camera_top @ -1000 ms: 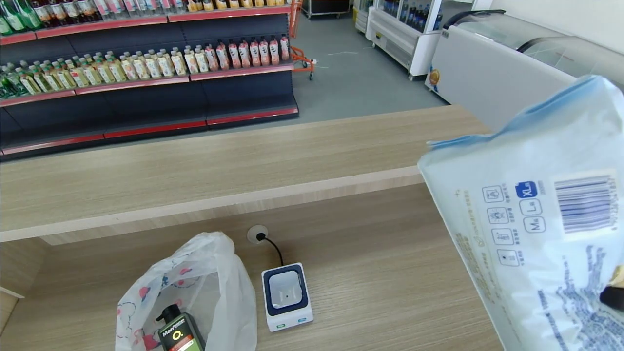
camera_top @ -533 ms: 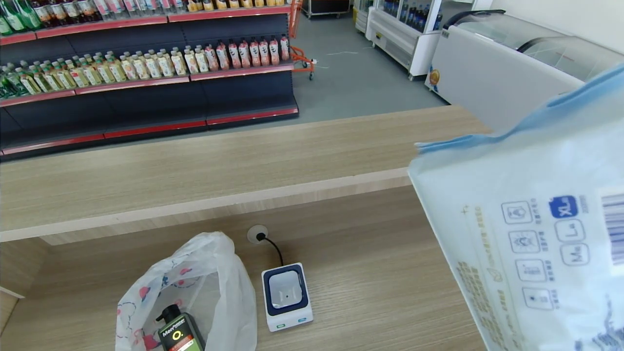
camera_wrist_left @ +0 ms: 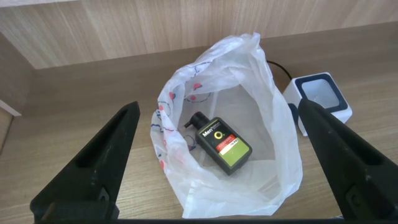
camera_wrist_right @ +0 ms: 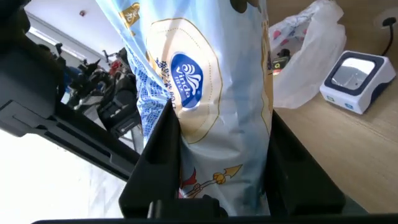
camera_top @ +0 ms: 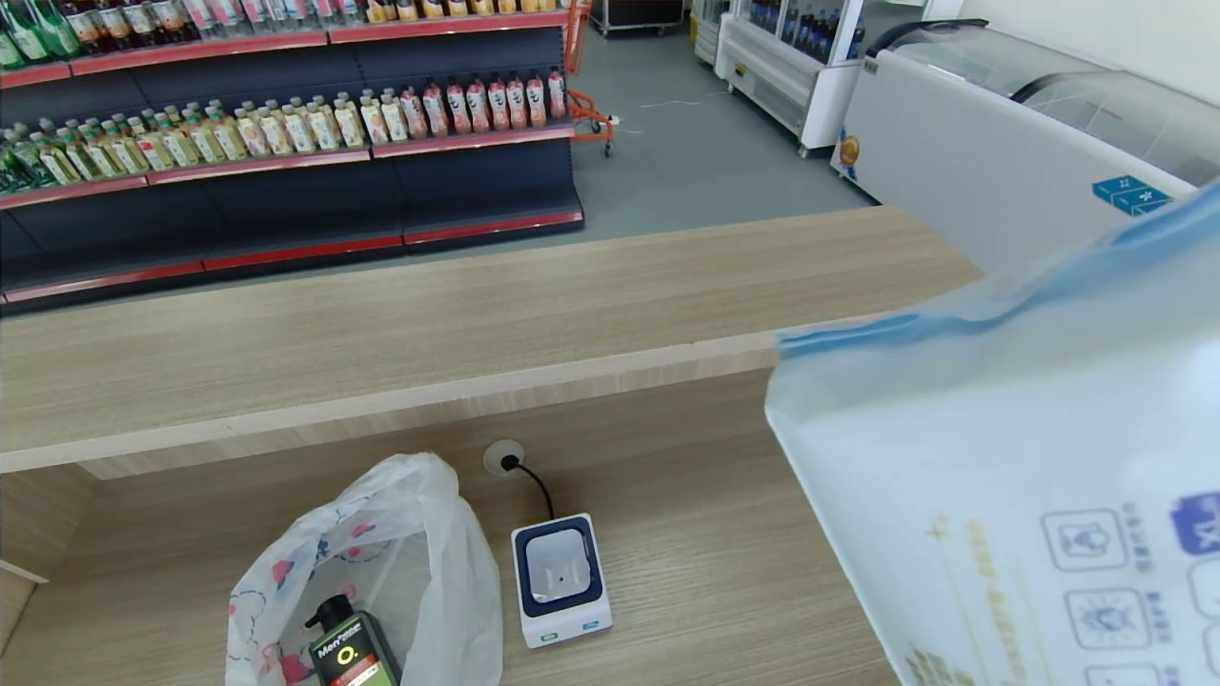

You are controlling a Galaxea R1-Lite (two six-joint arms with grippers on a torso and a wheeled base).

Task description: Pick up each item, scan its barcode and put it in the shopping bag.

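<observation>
Soft pack [camera_top: 1001, 476] – one only, white with a pale blue top seam – is clamped between the two fingers of the right claw [camera_wrist_right: 221, 124], which press on its opposite faces and hold it up off the wooden counter [camera_top: 715, 534]. Its wrapper carries a round blue emblem and gold line drawings on the side toward that claw's camera. The head view shows a column of small square pictograms, a solid blue size box and lines of gold lettering too small to read.

One scanner [camera_top: 559, 578], a white block with a dark blue frame round its window, sits on the counter below the right claw and off to its left. Two small lit marks show on the front edge, and one black cable [camera_top: 538, 488] runs from it to a round port in the counter.

The left claw [camera_wrist_left: 217, 111] hangs with its two fingers spread wide and nothing between them. Straight beneath it stands the one shopping bag [camera_wrist_left: 273, 143] – thin, translucent, with red and pink prints – mouth open, just beside the scanner. One dark pump bottle [camera_wrist_left: 224, 146] lies inside, with a green, red and white label.
</observation>
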